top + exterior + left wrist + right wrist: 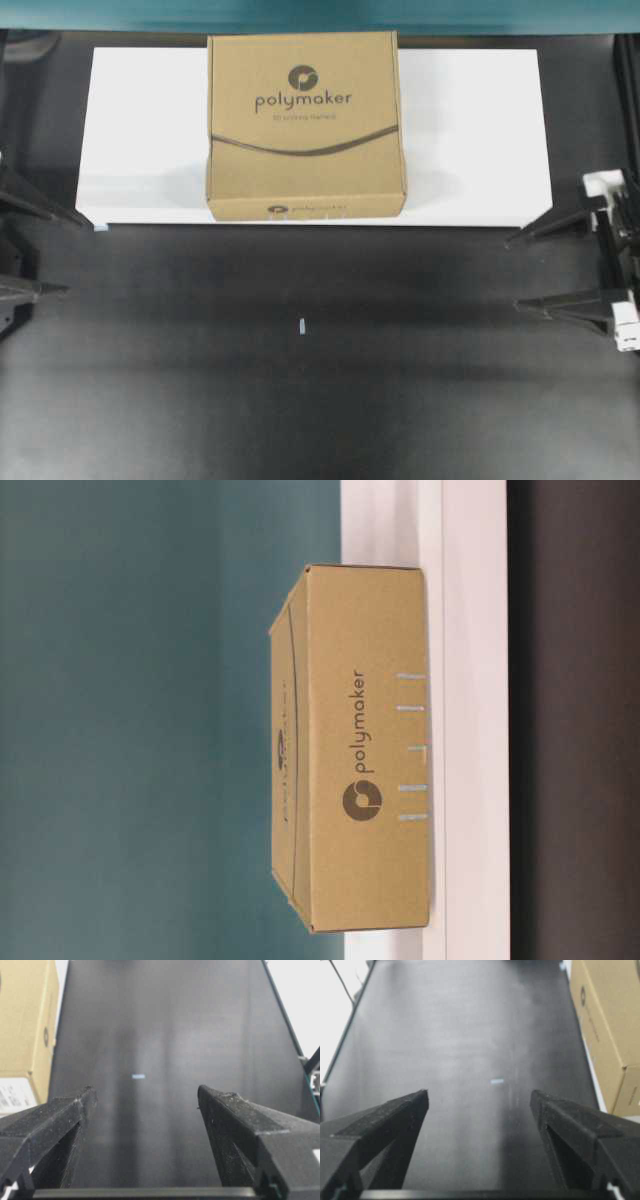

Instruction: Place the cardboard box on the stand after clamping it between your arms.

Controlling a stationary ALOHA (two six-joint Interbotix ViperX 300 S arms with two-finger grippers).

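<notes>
The brown cardboard box (pixel 305 125), printed "polymaker", lies flat on the white stand (pixel 470 130), centred and reaching its front edge. At table level the box (pixel 360 750) rests on the stand (pixel 470 680). My left gripper (pixel 75 256) is open at the table's left edge, well clear of the box. My right gripper (pixel 512 275) is open at the right edge, also apart from it. In the left wrist view the open gripper (pixel 145 1092) holds nothing, and the box (pixel 25 1020) shows far left. The right wrist view shows the open, empty gripper (pixel 479 1094) and the box (pixel 610 1025) at right.
A small light-blue mark (pixel 301 326) sits on the black table in front of the stand, between the two arms. A teal wall (pixel 320 15) runs behind the stand. The stand's bare top extends on both sides of the box.
</notes>
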